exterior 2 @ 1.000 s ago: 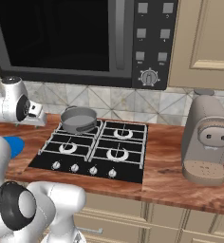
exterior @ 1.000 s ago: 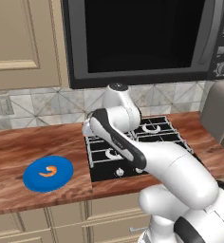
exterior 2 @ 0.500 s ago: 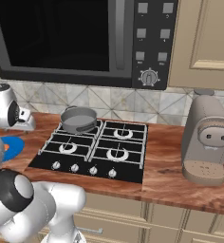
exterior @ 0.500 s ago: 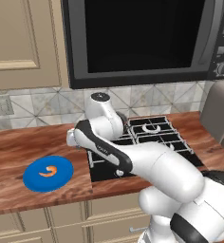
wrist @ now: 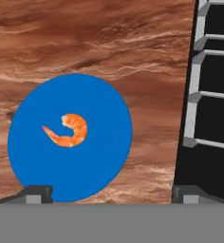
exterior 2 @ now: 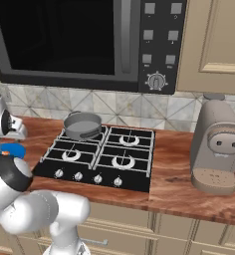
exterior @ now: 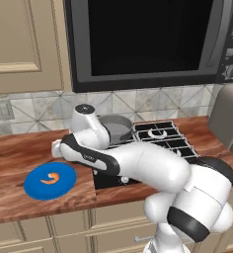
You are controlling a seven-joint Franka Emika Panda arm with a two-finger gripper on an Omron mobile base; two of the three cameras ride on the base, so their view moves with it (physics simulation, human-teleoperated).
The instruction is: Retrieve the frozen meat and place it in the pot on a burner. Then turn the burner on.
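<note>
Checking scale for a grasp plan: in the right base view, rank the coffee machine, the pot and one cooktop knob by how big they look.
1. Coffee machine, largest.
2. Pot, clearly smaller, though it sits farther back.
3. Cooktop knob, smallest by far, despite being nearest the camera.

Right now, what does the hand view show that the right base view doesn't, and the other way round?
The hand view shows the frozen meat, a curled orange piece lying on the blue plate, with the open gripper above the wooden counter. The right base view shows the pot on the rear left burner, the microwave and the coffee machine. Both share the plate, the counter and the black cooktop.
</note>
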